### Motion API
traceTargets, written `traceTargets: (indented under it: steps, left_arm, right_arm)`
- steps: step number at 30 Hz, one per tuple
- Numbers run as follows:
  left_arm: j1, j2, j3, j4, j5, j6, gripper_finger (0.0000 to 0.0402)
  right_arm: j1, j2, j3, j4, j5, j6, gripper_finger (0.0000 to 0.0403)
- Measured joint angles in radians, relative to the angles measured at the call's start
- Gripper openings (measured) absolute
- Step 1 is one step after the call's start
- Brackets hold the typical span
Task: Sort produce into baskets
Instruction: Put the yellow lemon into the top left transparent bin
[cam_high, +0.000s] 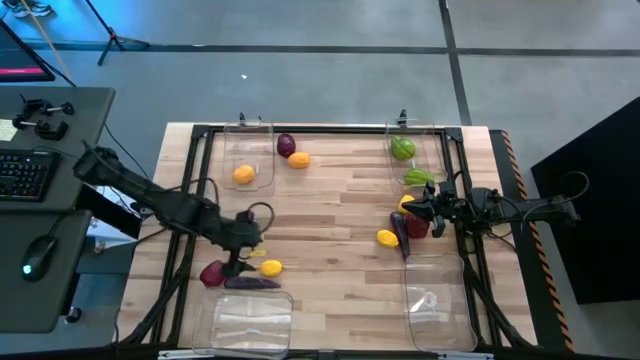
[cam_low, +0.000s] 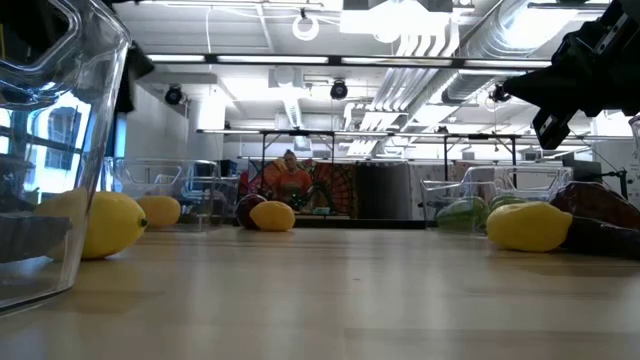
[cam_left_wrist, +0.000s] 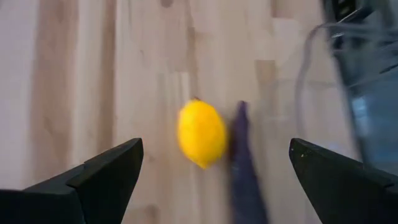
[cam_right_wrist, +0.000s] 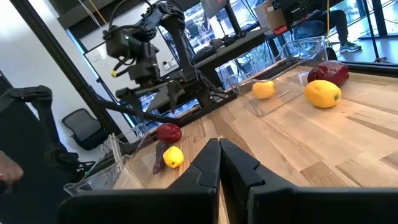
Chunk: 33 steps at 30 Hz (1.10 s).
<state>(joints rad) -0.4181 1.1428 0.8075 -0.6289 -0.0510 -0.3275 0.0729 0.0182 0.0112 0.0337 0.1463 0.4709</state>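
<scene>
My left gripper (cam_high: 240, 264) is open and hangs above the table near its near-left part. In the left wrist view (cam_left_wrist: 214, 149) a yellow lemon (cam_left_wrist: 201, 133) and a long dark purple piece (cam_left_wrist: 244, 171) lie on the wood between its fingers. A dark red lump (cam_high: 212, 272) lies beside them. My right gripper (cam_high: 414, 208) is shut and empty (cam_right_wrist: 219, 163), raised over a cluster at the right: a yellow piece (cam_high: 387, 238), a purple one (cam_high: 400, 232) and a dark red one (cam_high: 418, 227). Four clear baskets stand at the corners.
The far-left basket (cam_high: 250, 135) holds an orange piece (cam_high: 243, 174); a dark red piece (cam_high: 286, 145) and an orange one (cam_high: 298, 159) lie beside it. The far-right basket (cam_high: 432, 140) holds green pieces (cam_high: 402, 148). The near baskets (cam_high: 245, 322) (cam_high: 437, 300) hold no produce. The table's middle is bare wood.
</scene>
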Motion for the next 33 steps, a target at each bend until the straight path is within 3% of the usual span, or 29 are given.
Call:
traceTargets:
  steps: [6,14,28,33]
  left_arm:
    - [-0.002,0.131,0.019,0.013,-0.030,0.092,0.0392]
    - [0.002,0.307,0.019,0.141,-0.009,0.066,0.0392]
    - [-0.001,0.525,0.022,0.166,-0.060,-0.004,0.0391]
    - [0.005,0.515,0.020,0.166,-0.127,-0.011,0.0344]
  right_arm:
    - [0.000,0.000,0.000,0.000,0.000,0.000,0.0000]
    - [0.000,0.000,0.000,0.000,0.000,0.000,0.0000]
    - [0.000,0.000,0.000,0.000,0.000,0.000,0.0000]
    - [0.000,0.000,0.000,0.000,0.000,0.000,0.0000]
